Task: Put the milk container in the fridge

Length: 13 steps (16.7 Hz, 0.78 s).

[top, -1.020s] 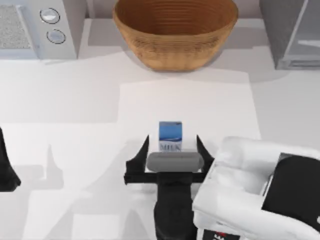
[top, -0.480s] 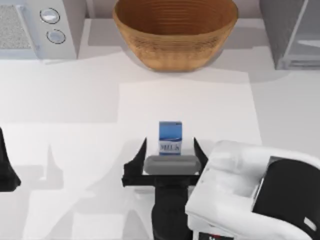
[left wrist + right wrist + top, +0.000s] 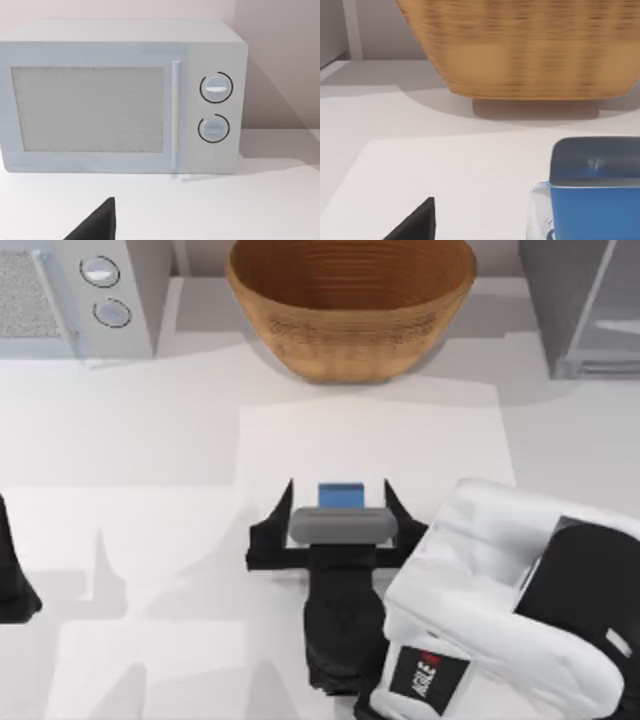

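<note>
The milk container (image 3: 340, 494) stands upright at the table's middle; from above I see its blue top, and the rest is hidden under my right wrist. My right gripper (image 3: 338, 487) is open, one finger on each side of the carton with a gap on both sides. In the right wrist view the carton's blue upper part (image 3: 595, 200) is close, beside one black fingertip (image 3: 417, 222). The fridge (image 3: 585, 310) stands at the far right corner with its pale door panel. My left gripper (image 3: 12, 575) is parked at the table's left edge, open, facing the white appliance (image 3: 125, 97).
A large woven brown basket (image 3: 350, 300) sits at the far middle, straight beyond the carton. The white appliance with two round knobs (image 3: 75, 295) stands at the far left. A pale mat (image 3: 300, 450) lies under the carton.
My right gripper has moved forward toward the basket, so its fingers now flank the carton, and the wrist covers the carton's lettered face. The carton and left arm have not moved.
</note>
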Tool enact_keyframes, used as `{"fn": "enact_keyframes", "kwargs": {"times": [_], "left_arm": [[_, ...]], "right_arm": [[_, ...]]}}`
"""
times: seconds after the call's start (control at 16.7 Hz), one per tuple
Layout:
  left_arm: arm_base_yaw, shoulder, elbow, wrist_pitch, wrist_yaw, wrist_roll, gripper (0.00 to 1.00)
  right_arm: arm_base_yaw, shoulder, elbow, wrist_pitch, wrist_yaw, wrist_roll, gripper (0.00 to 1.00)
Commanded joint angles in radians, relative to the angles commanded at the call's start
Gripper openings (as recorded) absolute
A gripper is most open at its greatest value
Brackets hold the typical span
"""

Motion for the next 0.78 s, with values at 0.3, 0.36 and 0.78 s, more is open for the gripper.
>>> {"fn": "enact_keyframes", "kwargs": {"times": [0.3, 0.36, 0.78], "left_arm": [[0.000, 0.000, 0.000, 0.000, 0.000, 0.000, 1.00], [0.000, 0.000, 0.000, 0.000, 0.000, 0.000, 1.00], [0.000, 0.000, 0.000, 0.000, 0.000, 0.000, 1.00]], "right_arm": [[0.000, 0.000, 0.000, 0.000, 0.000, 0.000, 0.70], [0.000, 0.000, 0.000, 0.000, 0.000, 0.000, 0.62], [0.000, 0.000, 0.000, 0.000, 0.000, 0.000, 0.10]]}}
